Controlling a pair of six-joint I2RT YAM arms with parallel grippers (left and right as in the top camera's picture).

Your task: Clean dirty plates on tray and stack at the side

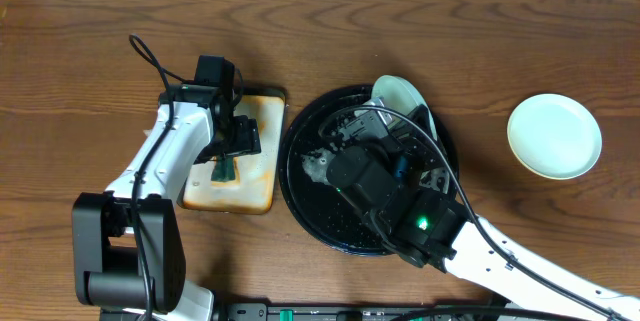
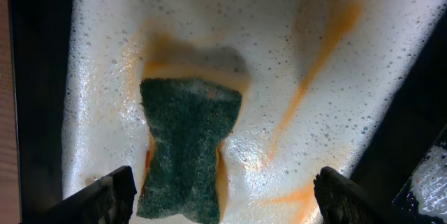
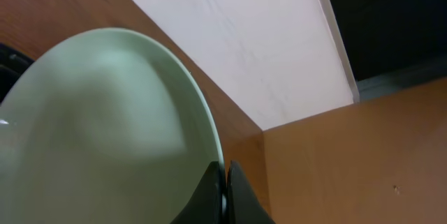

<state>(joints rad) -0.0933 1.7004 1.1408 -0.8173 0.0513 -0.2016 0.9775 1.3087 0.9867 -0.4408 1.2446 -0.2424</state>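
My right gripper [image 3: 225, 175] is shut on the rim of a light mint plate [image 3: 105, 133]. It holds that plate [image 1: 397, 93] tilted up on edge over the far side of the black round tray [image 1: 305, 206]. Another pale plate [image 1: 554, 136] lies flat on the table at the right. My left gripper [image 2: 225, 190] hangs open above a green scouring sponge [image 2: 188, 140]. The sponge lies between its fingers, touching neither. In the overhead view the left gripper [image 1: 235, 146] is over the rectangular tray.
The sponge [image 1: 224, 169] lies in a foamy rectangular tray [image 1: 262, 186] streaked with orange, just left of the black tray. Soap suds [image 1: 315, 166] spot the black tray's floor. My right arm crosses the black tray from the front right.
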